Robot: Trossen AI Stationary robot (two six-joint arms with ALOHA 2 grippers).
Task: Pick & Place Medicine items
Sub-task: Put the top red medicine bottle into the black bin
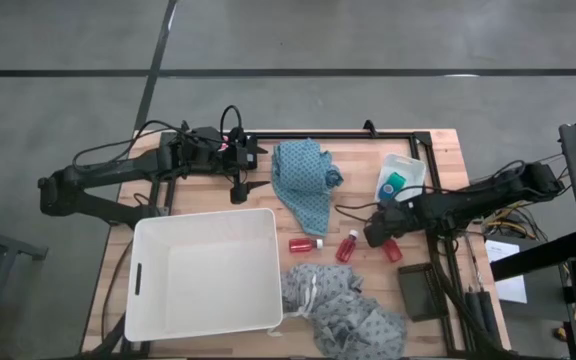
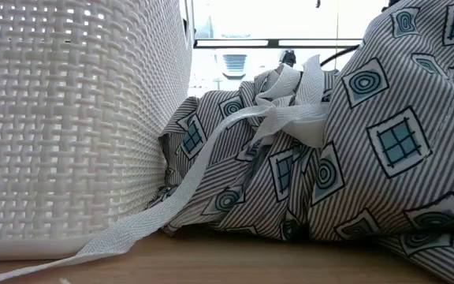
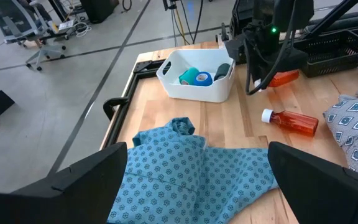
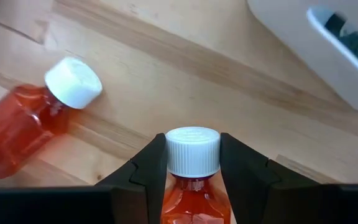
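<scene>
Two dark arms, black cables, seemingly matte.

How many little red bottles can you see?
3. One bottle lies by the basket, one lies mid-table, and one is gripped by the right gripper. More could hide under the cloths.
</scene>
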